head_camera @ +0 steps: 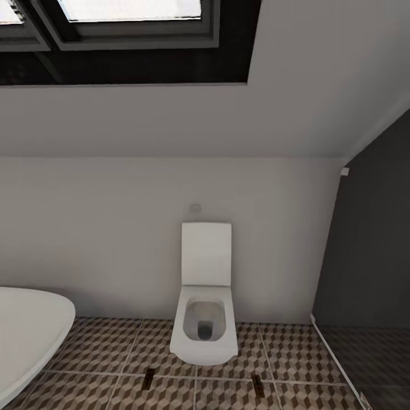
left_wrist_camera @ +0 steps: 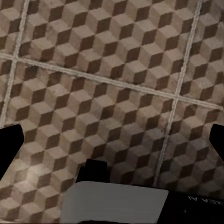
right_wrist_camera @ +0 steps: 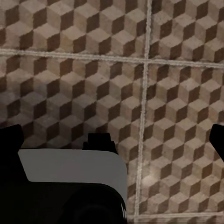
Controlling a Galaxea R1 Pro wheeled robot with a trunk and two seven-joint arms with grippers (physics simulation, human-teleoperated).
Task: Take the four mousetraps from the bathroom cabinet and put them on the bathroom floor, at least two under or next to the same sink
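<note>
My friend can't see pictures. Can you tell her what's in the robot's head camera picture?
A white toilet with its lid up stands against a pale wall on the cube-patterned bathroom floor. A white bathtub edge is at the left, a dark-framed window above.

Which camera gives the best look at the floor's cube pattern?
The right wrist view: the tiled floor spreads out close up, cubes and grout lines sharp. The left wrist view shows the same pattern nearly as well. The head view catches a distant strip beside the toilet.
</note>
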